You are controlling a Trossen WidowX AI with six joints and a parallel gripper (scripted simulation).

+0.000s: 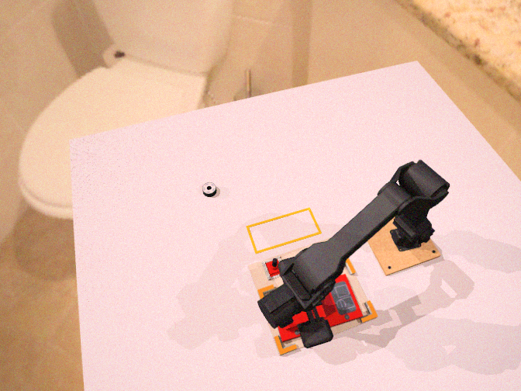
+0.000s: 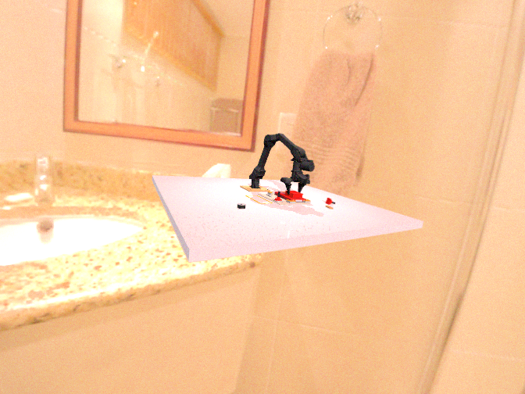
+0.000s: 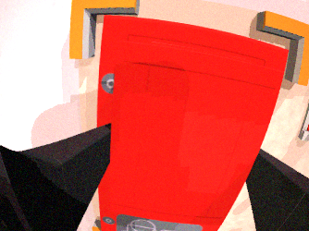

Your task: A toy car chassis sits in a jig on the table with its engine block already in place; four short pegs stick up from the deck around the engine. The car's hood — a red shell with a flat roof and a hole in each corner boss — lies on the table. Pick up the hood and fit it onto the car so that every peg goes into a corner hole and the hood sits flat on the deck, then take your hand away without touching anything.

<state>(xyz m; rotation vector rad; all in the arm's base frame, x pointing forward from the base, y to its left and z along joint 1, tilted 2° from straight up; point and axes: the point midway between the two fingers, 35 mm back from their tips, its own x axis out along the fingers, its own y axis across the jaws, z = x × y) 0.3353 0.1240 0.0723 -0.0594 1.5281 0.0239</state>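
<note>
hood (image 3: 185, 126) in jig (image 3: 104, 7), tool (image 3: 179, 174) astride

Smooth red hood (image 3: 185, 126), perhaps plastic, matt table (image 1: 152, 256)

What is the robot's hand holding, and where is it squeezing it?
The hand holds the red hood, one finger on each long side, over the jig.
</note>
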